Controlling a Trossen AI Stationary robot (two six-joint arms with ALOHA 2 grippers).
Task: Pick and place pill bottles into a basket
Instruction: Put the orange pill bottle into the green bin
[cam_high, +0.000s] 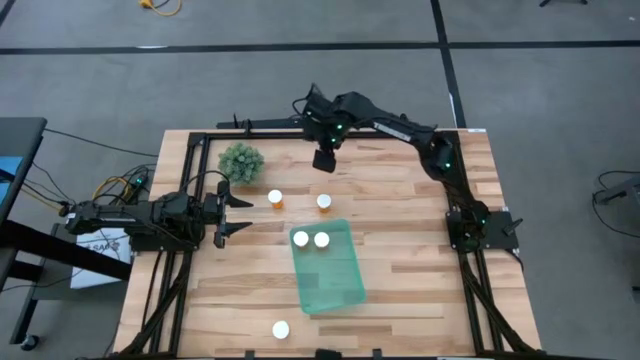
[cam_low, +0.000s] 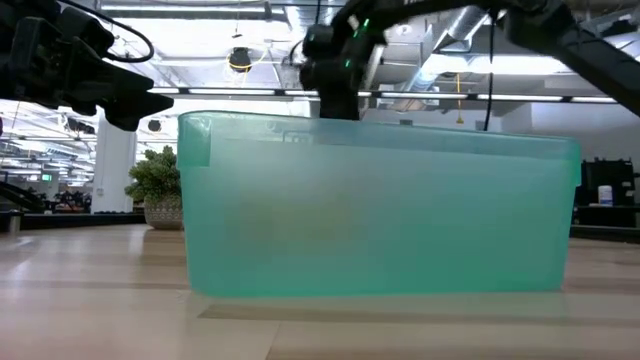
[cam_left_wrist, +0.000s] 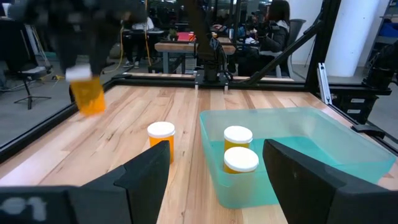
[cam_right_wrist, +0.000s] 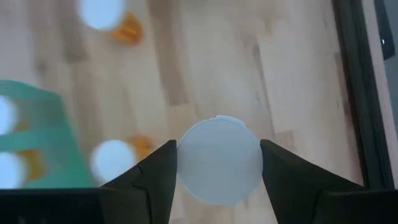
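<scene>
A pill bottle (cam_right_wrist: 219, 159) hangs upright, clamped between the right gripper (cam_high: 323, 158)'s fingers near the table's far edge, above bare wood. The basket (cam_high: 345, 290) lies toward the near side (two bottles already inside), with a standing bottle between. The left gripper (cam_high: 232, 212) waits, spread open, just left of it.

Grey floor (cam_high: 560, 60) with dark lines; ceiling lights (cam_low: 240, 60); desks (cam_left_wrist: 180, 46).
</scene>
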